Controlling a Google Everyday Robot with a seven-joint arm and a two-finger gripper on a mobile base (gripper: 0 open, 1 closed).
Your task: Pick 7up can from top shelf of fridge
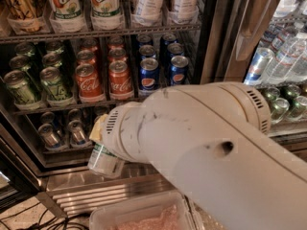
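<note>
item: gripper (99, 137), at 8 o'clock in the camera view, mostly hidden behind the wrist of the white arm (206, 147); one yellowish pad (97, 127) showed at the wrist's edge. state: closed on the 7up can.

item: 7up can (105, 161), pale body with a green band, slightly tilted, held off every shelf, hanging in front of the steel sill (72, 183) at the foot of the fridge (211, 42).

item: top shelf (120, 31), along 12 o'clock. held, from 10 toward 1 o'clock: a gold can (21, 4), two shelf 7up cans (64, 4) side by side in clear trays, two white cans (148, 1) with dark labels.

item: second shelf, at 10 to 11 o'clock. green cans (55, 83) at the 9 o'clock end, red coca-cola cans (88, 80) in the middle, blue pepsi cans (149, 73) at the 3 o'clock end, each sort in rows running back.

item: lower shelf, at 9 o'clock, just beside the held can. silver cans (48, 135), partly hidden by the arm.

item: next compartment, at 2 to 3 o'clock. water bottles (288, 56), a silver-blue can (259, 63), dark green cans (278, 107) beneath.

item: clear plastic bin (144, 214), at 6 o'clock, under the arm, with pinkish contents that could not be told.
</note>
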